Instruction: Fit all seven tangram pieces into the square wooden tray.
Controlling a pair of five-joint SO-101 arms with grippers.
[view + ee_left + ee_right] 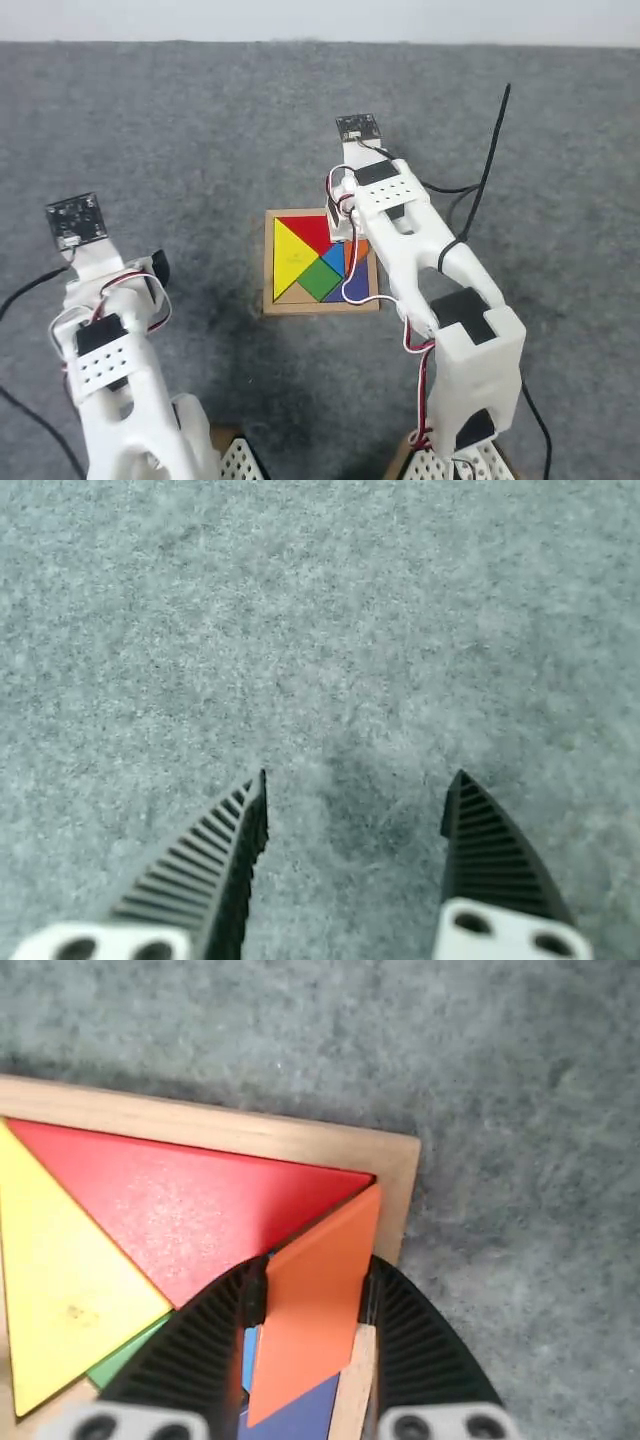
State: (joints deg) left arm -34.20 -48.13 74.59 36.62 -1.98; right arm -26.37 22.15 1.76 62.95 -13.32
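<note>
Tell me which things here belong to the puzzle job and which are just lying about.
Job: wooden tray, red piece, yellow piece, green piece, orange piece held by the right hand.
Lying about: grey carpet, black cable, left hand open over carpet.

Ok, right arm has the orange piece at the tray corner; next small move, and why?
Probably ease it down flat beside the red triangle: the right gripper grips the orange piece, which looks tilted, not seated in the tray.
</note>
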